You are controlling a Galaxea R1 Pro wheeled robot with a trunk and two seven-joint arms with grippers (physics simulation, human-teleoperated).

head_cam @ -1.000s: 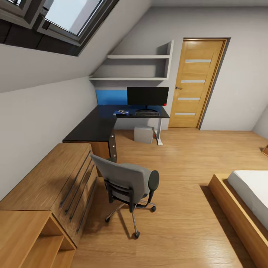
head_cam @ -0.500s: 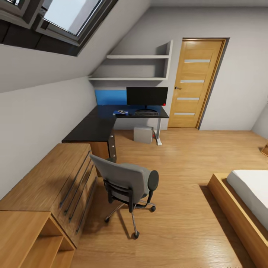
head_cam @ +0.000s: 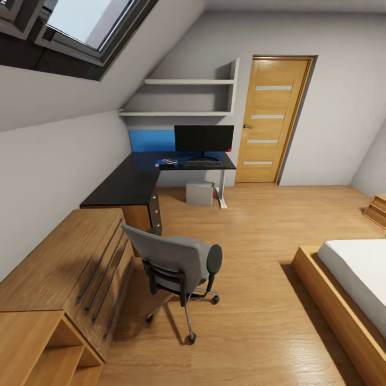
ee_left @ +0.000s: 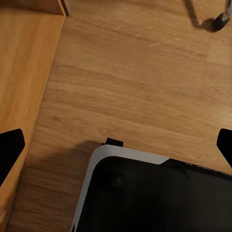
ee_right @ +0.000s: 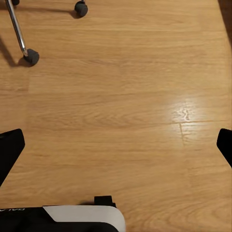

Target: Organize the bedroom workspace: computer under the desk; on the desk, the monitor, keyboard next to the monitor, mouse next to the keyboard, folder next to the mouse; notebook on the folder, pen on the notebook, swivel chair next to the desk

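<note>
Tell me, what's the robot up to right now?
Both grippers open, empty, aimed at floor. Swivel chair stands away from the desk, beside the wooden dresser. Monitor on desk.

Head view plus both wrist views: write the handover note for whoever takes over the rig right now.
Left gripper and right gripper: both open, empty, pointing down at the wooden floor.
Swivel chair stands mid-room beside the dresser, away from the desk.
Monitor and keyboard are on the desk; computer sits under it. Small items left of the keyboard are too small to identify.
Left: push the chair to the desk, then check mouse, folder, notebook and pen up close.
</note>
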